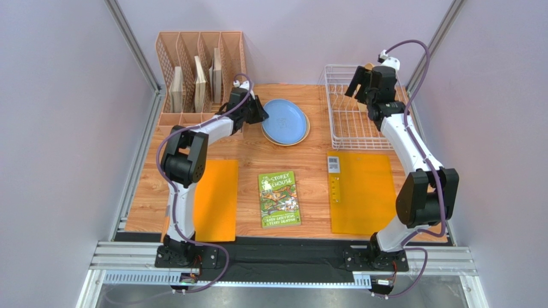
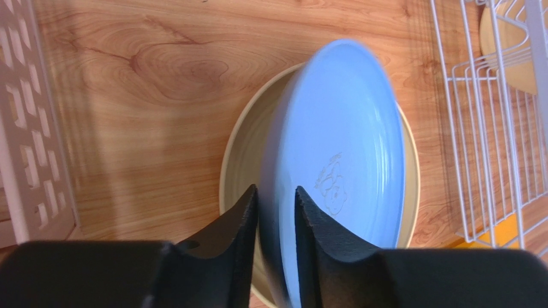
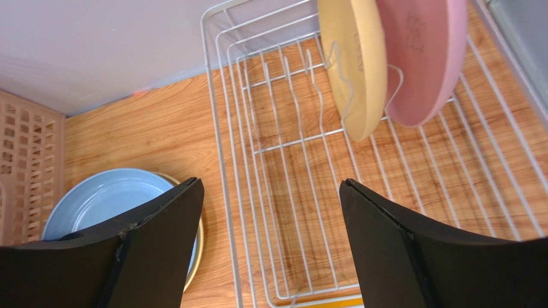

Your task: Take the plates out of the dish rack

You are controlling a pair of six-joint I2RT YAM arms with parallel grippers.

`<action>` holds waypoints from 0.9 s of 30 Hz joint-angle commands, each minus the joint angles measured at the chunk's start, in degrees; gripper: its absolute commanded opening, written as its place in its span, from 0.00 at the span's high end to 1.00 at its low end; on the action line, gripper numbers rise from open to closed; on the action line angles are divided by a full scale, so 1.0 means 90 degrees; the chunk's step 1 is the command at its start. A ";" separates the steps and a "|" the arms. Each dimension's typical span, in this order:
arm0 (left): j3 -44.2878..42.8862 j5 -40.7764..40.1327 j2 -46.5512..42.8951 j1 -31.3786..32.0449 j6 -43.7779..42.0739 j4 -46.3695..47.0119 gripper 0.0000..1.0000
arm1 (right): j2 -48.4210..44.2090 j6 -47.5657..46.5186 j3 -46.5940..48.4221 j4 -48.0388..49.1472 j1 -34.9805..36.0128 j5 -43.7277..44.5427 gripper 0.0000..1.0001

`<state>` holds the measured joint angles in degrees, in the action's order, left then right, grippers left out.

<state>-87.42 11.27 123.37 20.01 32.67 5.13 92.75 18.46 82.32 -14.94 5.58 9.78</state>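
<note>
A light blue plate [image 1: 285, 120] lies on a cream plate [image 1: 303, 136] on the table, left of the white wire dish rack [image 1: 350, 122]. My left gripper [image 1: 257, 114] is at the blue plate's left rim. In the left wrist view the gripper [image 2: 276, 205] is shut on the rim of the blue plate [image 2: 347, 147], which tilts over the cream plate [image 2: 241, 154]. My right gripper [image 1: 359, 83] hovers open and empty over the rack [image 3: 289, 147]. A yellow plate [image 3: 350, 64] and a pink plate [image 3: 421, 58] stand upright in the rack's far end.
A pinkish-tan slotted organizer [image 1: 199, 70] holding books stands at the back left, close to my left arm. A green book [image 1: 279, 198] lies at the front centre between two orange mats [image 1: 215, 199] [image 1: 360, 192]. A small white card [image 1: 332, 163] lies near the right mat.
</note>
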 commanded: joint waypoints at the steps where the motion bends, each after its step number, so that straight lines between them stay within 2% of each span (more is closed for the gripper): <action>1: -0.0140 0.0125 -0.0105 0.0003 0.0130 0.0075 0.65 | 0.0328 -0.0634 0.0899 -0.0175 0.0014 0.0874 0.16; 4: -0.0150 0.0184 -0.0056 0.0003 0.0101 0.0114 0.54 | 0.0854 -0.1083 0.1281 -0.0274 0.0014 0.1771 0.16; 11: -0.0247 -0.0109 -0.0280 0.0013 -0.0250 -0.0441 0.32 | 0.1646 -0.1718 0.2013 -0.0312 0.0014 0.2477 0.16; 12: -0.0335 -0.0332 -0.0271 0.0023 -0.0357 -0.0539 0.31 | 0.1735 -0.1825 0.2131 -0.0361 0.0014 0.2526 0.17; 13: -0.0597 -0.0421 -0.0241 0.0032 -0.0522 -0.1130 0.31 | 0.1832 -0.1923 0.2219 -0.0381 0.0005 0.2643 0.18; 15: -0.0687 -0.0703 -0.0260 0.0042 -0.0670 -0.1340 0.30 | 0.2134 -0.2021 0.2532 -0.0371 0.0004 0.2712 0.18; 18: -0.0512 -0.0773 -0.0485 0.0042 -0.0749 -0.1214 0.29 | 0.2534 -0.2314 0.2981 -0.0361 -0.0015 0.2829 0.20; 20: -0.0434 -0.0754 -0.0641 0.0062 -0.0749 -0.1146 0.29 | 0.2731 -0.2412 0.3166 -0.0371 -0.0005 0.2849 0.25; 27: -0.0297 -0.0178 -0.1041 0.0111 -0.0700 -0.0961 0.29 | 0.3483 -0.2656 0.3831 -0.0430 -0.0034 0.2995 0.33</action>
<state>-90.52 6.83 119.57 20.34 27.31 -5.30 121.56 -2.63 113.27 -19.22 5.54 34.61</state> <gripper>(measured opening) 0.706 0.692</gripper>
